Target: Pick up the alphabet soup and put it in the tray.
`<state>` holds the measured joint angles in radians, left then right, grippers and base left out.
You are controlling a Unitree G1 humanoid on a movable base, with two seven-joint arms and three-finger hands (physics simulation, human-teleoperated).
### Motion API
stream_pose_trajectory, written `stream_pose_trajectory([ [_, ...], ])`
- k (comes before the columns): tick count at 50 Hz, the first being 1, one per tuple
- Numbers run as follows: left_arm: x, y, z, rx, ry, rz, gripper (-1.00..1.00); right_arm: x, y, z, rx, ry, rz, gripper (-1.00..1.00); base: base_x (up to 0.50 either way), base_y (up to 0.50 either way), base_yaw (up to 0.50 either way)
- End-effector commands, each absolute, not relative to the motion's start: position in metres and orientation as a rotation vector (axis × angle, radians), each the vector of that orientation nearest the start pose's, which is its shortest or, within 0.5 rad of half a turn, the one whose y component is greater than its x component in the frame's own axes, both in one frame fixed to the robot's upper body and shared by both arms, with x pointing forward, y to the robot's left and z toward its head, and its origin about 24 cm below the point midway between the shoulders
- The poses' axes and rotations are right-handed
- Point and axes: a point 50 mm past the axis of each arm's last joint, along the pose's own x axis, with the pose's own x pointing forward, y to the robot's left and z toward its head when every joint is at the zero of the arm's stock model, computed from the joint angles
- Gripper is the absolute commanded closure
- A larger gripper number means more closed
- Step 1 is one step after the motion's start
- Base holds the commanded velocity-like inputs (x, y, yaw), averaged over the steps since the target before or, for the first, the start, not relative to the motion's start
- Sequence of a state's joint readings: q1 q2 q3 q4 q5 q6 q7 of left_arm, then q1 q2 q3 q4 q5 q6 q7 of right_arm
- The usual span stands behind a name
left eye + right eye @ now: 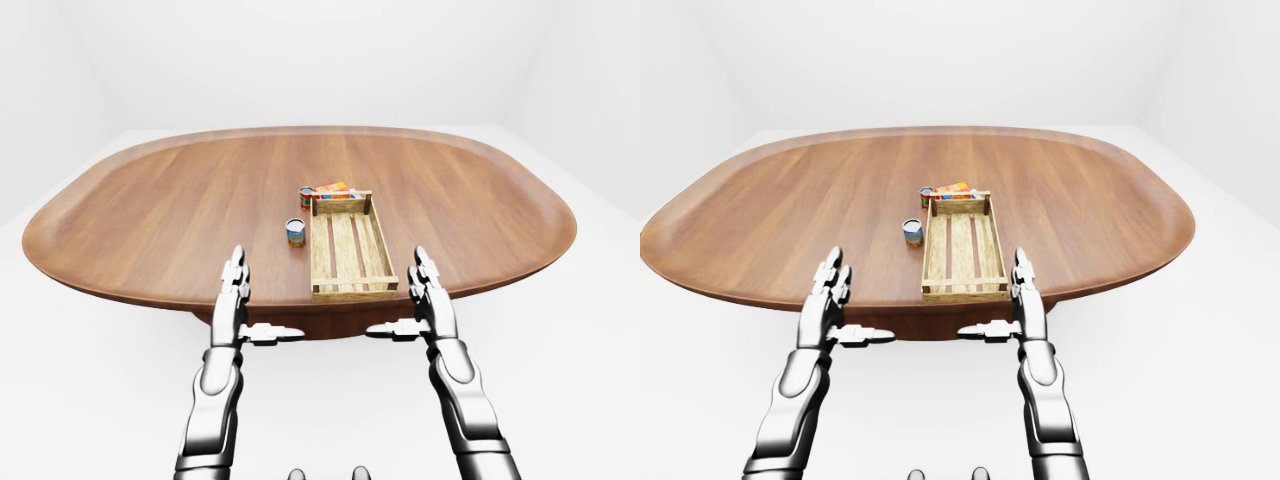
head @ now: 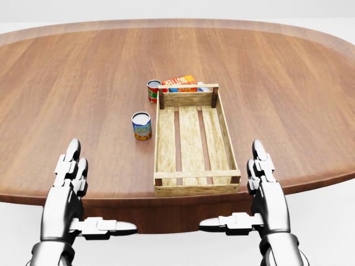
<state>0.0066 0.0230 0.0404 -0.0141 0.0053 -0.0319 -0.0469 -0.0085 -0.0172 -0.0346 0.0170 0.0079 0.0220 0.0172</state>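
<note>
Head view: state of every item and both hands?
Wooden tray: empty, flat on table.
Blue-labelled can: upright, left of tray.
Red-labelled can: upright, at tray's top-left corner.
Orange box: lying beyond tray's top end.
Left hand: open, empty.
Right hand: open, empty.

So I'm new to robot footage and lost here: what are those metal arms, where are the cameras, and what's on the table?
It's a simulated humanoid robot. All three pictures come from cameras on its head, looking out over its own arms. The left hand and right hand hover open at the near table edge, holding nothing. On the table lies an empty wooden tray. Left of it stands a blue-labelled can; near its far corner stands a red can, and behind its far end a box. Which can is the soup, I can't tell.
</note>
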Motion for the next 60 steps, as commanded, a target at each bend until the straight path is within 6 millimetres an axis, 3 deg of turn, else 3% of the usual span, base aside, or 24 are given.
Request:
stream_pose_trajectory([
  [1, 0.249, 0.161, 0.053, 0.04, -0.07, 0.001, -1.0, 0.252, -0.16, 0.044, -0.002, -0.002, -0.017, -1.0, 0.0, 0.0, 0.0],
  [11, 0.244, 0.163, 0.074, 0.022, -0.133, 0.013, -1.0, 0.245, -0.159, 0.068, 0.005, -0.07, -0.02, -1.0, 0.0, 0.0, 0.0],
  [16, 0.241, 0.162, 0.082, 0.018, -0.156, 0.008, -1.0, 0.237, -0.159, 0.094, 0.019, -0.179, -0.024, -1.0, 0.0, 0.0, 0.0],
  [20, 0.24, 0.162, 0.086, 0.023, -0.17, 0.006, -1.0, 0.235, -0.157, 0.105, -0.014, -0.224, -0.026, -1.0, 0.0, 0.0, 0.0],
  [60, 0.239, 0.165, 0.089, 0.023, -0.175, 0.023, -1.0, 0.233, -0.152, 0.105, -0.027, -0.226, -0.003, -1.0, 0.0, 0.0, 0.0],
])
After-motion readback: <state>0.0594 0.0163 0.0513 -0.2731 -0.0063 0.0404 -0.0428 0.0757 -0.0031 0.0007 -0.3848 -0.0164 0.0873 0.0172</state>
